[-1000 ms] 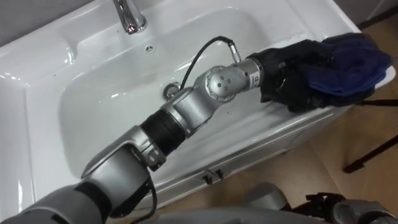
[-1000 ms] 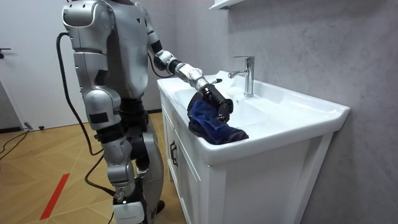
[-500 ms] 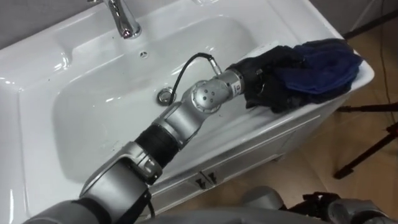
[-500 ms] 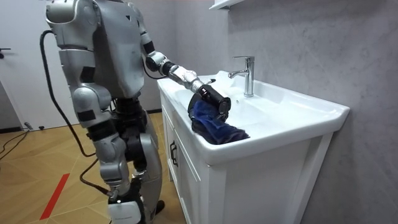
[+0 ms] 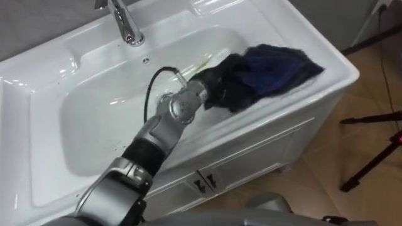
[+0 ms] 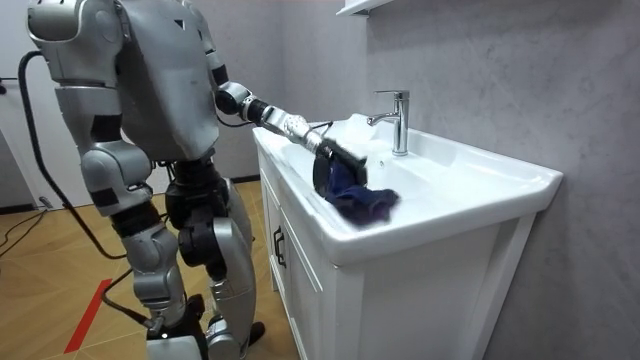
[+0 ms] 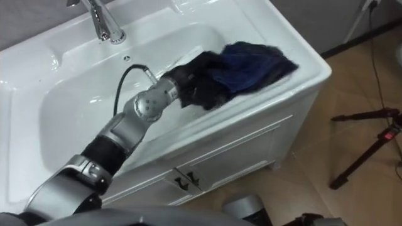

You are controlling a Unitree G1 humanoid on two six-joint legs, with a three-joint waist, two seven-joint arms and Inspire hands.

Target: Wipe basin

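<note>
The white basin is set in a white vanity, with a chrome tap at its back. My left arm reaches across the bowl from the lower left. My left hand, dark, is shut on a dark blue cloth. The cloth lies spread over the bowl's right slope and the right rim. In the room view the hand presses the cloth onto the near side of the basin, and I stand at the vanity's front corner on the room view's left.
Below the basin are white cabinet doors with small handles. A black tripod leg stands on the wooden floor to the right. A grey wall rises behind the tap.
My left hand has dragged the cloth from the front right corner of the rim back and left, onto the bowl's right slope. My body has shifted toward the room view's left.
</note>
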